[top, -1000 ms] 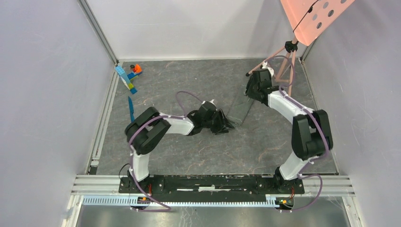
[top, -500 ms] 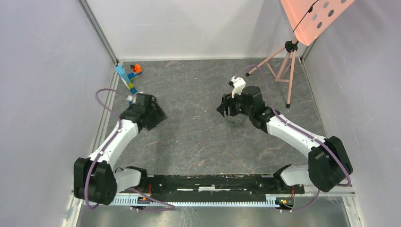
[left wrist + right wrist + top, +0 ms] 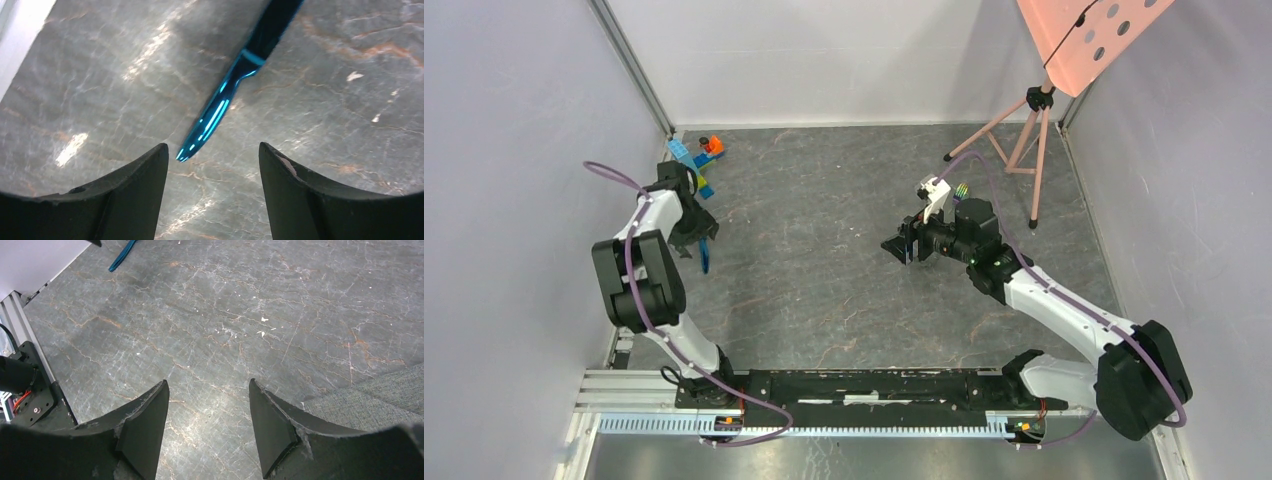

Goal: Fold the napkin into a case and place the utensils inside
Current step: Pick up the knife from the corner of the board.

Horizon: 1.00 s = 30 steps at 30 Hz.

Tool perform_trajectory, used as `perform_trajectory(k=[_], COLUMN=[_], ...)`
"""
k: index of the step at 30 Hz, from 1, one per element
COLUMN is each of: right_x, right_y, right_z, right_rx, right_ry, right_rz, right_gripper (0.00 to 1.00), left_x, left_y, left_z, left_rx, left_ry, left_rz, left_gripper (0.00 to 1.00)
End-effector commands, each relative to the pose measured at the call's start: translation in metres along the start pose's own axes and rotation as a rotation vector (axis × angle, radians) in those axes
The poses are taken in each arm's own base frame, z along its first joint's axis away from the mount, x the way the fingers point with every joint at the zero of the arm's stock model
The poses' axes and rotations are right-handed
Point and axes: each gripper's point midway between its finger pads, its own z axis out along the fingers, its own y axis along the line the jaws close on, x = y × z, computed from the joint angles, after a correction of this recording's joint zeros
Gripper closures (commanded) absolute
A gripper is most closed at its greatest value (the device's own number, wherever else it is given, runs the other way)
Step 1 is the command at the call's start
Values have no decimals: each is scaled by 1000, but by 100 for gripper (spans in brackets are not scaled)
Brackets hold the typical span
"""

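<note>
Hovering Over the Blue Knife, Both End Effectors Released

The left end effector hangs above the left side of the bench, with its jaws apart and nothing between them. The blue knife lies flat on the bench. One end of it is just ahead of the gap between the fingers and does not touch them. The toy blocks stand near, further back. The right end effector is near the middle of the bench, released and empty. The grey napkin lies on the bench beside its right-hand finger; I cannot tell if they touch.
</note>
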Motion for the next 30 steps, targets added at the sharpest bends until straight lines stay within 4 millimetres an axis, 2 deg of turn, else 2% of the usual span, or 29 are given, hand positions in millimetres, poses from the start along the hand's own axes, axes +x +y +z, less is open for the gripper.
perform_trajectory(k=[1,6,11,17,20,21,26,30], right_x=[-16,-22,-22,-19,-19,-18,-12,5], right_y=[7,13,14,12,10,9,3,-12], right_z=[-6,-8,-7,-9,-9,-8,-2,6], right_rx=[-29,-54,-60,-46,-37,-33,-6,70], right_ry=[-67,-87,-88,-81,-78,-75,-48,16], right_rz=[-59,-64,-61,-57,-55,-52,-8,80], right_gripper=[35,35,35,35,35,35,36,35], left_x=[-6,-6,5,26,37,41,70,101], left_y=[-12,-5,-3,-3,-5,-5,-12,-29], left_z=[1,10,25,41,43,42,29,3], left_rx=[49,-17,-22,-11,19,23,77,160], left_ry=[85,172,243,337,364,369,374,344], left_rz=[175,256,281,311,316,319,334,377], left_gripper=[27,30,33,48,70,76,86,91])
